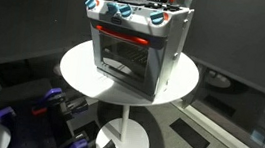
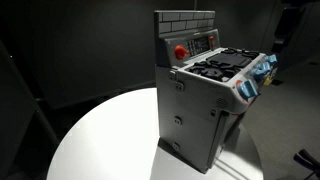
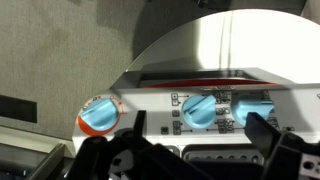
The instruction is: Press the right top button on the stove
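Note:
The stove (image 1: 135, 49) is a small grey toy oven that stands on a round white table (image 1: 78, 68). It has a glass door, a red bar handle (image 3: 200, 76) and blue knobs (image 3: 198, 110). Its upright back panel carries a red button (image 2: 181, 50) and a dark panel (image 2: 202, 42) beside the burners. It shows from the side in an exterior view (image 2: 200, 110). In the wrist view my gripper (image 3: 195, 140) is open and empty. It hovers over the stove's front edge, with one finger on each side of the middle knob. It touches nothing.
The table (image 2: 100, 140) stands on a white pedestal foot (image 1: 125, 139). Black and purple gear (image 1: 43, 104) lies on the floor beside it. The surroundings are dark.

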You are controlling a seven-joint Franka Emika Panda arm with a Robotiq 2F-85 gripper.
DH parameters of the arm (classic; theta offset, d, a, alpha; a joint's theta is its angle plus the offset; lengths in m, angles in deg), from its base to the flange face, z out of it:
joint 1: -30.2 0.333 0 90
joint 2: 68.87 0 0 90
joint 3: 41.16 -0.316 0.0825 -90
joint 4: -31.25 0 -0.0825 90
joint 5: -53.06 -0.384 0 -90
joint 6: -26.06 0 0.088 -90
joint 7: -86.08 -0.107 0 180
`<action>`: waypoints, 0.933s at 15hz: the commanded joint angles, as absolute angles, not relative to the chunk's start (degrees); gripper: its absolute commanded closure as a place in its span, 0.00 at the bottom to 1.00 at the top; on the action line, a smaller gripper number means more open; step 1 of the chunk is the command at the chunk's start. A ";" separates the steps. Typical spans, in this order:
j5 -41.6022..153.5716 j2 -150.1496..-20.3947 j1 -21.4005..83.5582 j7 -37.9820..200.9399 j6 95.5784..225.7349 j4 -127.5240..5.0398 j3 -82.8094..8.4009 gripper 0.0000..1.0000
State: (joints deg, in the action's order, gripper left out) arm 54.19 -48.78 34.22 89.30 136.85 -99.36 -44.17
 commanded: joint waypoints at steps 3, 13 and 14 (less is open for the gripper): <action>54.18 -48.80 34.18 89.29 136.70 -99.20 -44.22 0.00; 54.99 -53.77 32.49 85.33 143.66 -90.95 -44.01 0.00; 54.98 -54.47 32.21 85.04 144.49 -90.15 -43.88 0.00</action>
